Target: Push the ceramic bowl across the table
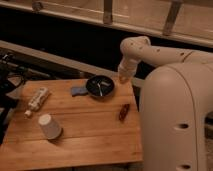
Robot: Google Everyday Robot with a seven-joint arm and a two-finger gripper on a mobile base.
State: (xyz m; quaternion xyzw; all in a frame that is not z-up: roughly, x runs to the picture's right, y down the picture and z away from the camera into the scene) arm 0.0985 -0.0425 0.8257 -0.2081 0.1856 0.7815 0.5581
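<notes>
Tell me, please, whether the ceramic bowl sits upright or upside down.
Upright: the ceramic bowl shows its open inside with pale streaks, resting on the table. The gripper hangs close beside it.

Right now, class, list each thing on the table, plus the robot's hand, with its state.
ceramic bowl, upright, at the far edge of the table
hand, just right of the bowl
white cup, upside down
white bottle, lying on its side
blue-grey flat thing, lying left of the bowl
small dark-red thing, lying flat

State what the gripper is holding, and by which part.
Nothing visibly held: the gripper hangs beside the ceramic bowl, at the far edge of the table.
</notes>
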